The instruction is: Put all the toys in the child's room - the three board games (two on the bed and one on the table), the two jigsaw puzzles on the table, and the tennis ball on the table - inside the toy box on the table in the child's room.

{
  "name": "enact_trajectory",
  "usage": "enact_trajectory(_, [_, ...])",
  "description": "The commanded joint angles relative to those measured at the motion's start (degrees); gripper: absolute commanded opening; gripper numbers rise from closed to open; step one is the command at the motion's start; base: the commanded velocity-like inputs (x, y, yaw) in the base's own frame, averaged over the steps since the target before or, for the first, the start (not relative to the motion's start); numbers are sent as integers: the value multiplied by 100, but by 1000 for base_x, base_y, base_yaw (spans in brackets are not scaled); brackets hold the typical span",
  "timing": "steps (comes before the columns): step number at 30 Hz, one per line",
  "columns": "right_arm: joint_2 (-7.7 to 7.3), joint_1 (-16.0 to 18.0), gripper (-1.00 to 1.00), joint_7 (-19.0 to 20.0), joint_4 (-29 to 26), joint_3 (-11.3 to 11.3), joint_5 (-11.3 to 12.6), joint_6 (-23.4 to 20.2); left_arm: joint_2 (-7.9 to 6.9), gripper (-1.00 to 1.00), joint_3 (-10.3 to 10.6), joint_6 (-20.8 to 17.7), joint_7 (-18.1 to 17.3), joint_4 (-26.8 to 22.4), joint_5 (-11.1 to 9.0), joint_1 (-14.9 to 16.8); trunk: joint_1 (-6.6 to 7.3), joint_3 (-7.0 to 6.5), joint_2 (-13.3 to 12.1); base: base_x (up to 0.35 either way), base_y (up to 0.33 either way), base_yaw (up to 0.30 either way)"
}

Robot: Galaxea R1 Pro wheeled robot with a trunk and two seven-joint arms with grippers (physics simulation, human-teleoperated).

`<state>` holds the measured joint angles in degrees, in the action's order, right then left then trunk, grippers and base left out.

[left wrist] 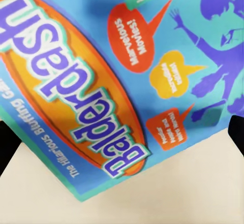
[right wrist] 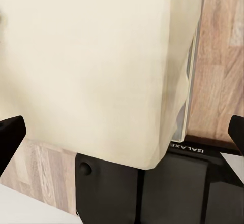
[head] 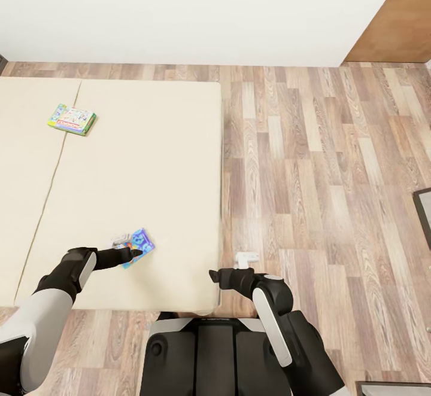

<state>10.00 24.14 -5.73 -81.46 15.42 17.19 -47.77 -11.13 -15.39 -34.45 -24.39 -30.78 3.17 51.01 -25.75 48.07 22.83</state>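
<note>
Small blue flat board game box is in the left gripper over beige bed, between its widely spread jaws; right gripper jaws apart.

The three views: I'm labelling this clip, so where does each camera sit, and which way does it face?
Head view: on the head, looking down over the bed, floor, both arms and base.
Left wrist view: on the left arm, close above the blue board game; dark fingertips at the edges.
Right wrist view: on the right arm, looking at the mattress corner and the robot's base.
Shared: bed, blue game.
</note>
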Motion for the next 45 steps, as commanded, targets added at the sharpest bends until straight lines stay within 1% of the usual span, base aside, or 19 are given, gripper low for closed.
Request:
enact_trajectory(1, [0,3,100,-59,-4,5,59,-21,2,100,-34,-35,-40,-6,34,4,-3,6,9,16,-6,0])
enact_trajectory(9, [0,3,100,-59,-2,5,50,-15,-3,100,-34,-35,-40,-7,34,4,-3,6,9,92,-1,0])
enact_trajectory(22, [0,3,100,-59,-4,5,48,-20,-3,100,-34,-35,-40,-15,34,4,-3,6,9,13,0,0])
enact_trajectory(37, [0,3,100,-59,-8,5,48,-21,4,100,-34,-35,-40,-28,34,5,-3,6,9,60,-19,0])
enact_trajectory(45, [0,3,100,-59,-7,5,48,-22,6,100,-34,-35,-40,-33,34,3,-3,6,9,1,-141,0])
